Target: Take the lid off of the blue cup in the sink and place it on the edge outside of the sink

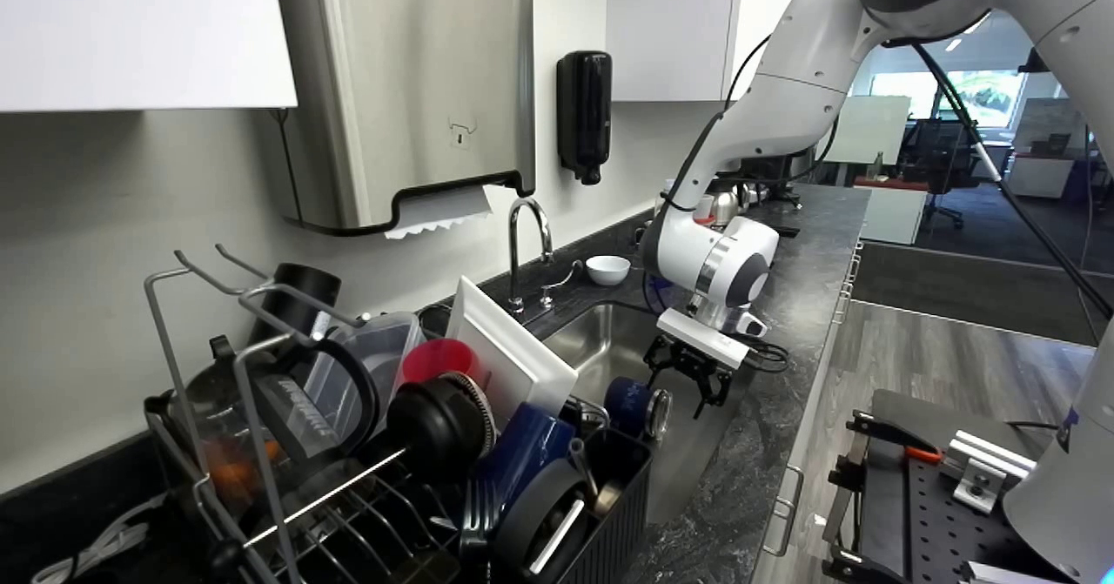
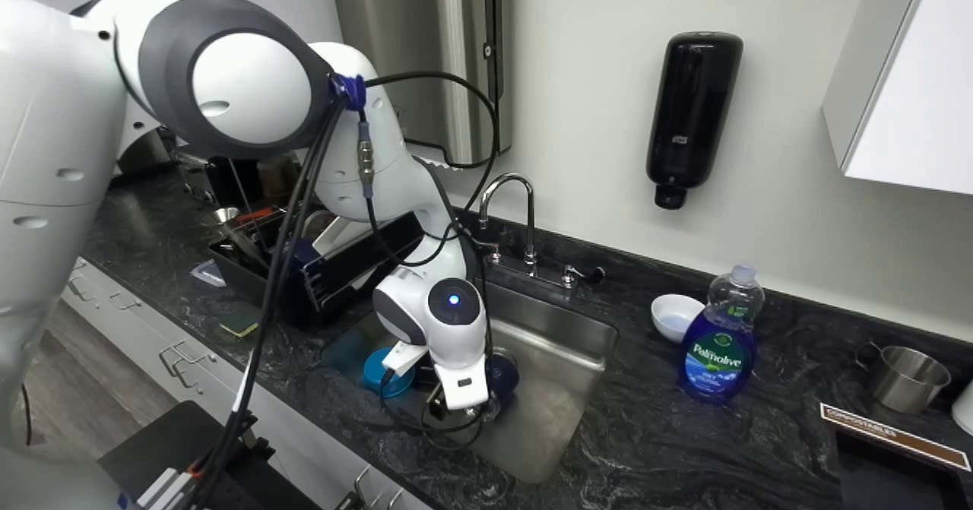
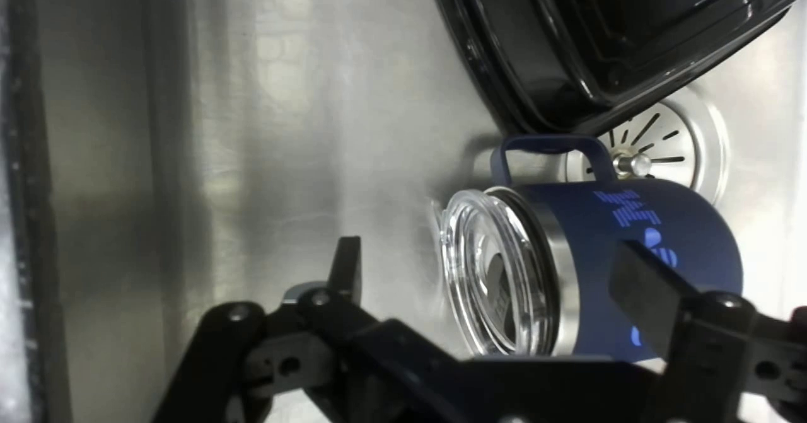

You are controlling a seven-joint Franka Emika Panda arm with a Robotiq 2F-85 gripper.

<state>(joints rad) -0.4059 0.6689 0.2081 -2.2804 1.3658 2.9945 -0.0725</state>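
Sink [image 3: 365, 108] holds blue cup [image 3: 596, 253], lid [image 3: 488, 272] on, beside black container [image 3: 586, 32].

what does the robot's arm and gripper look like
The arm is white and rounded, with dark grey bands, black cables, a purple-blue wrap and a small blue light. The gripper is mostly black, with two jointed, flat-tipped fingers.

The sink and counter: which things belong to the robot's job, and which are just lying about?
For the job: blue cup, its clear lid, sink, counter edge.
Just lying about: black container, white bowl, Palmolive bottle, steel cup, sponge.
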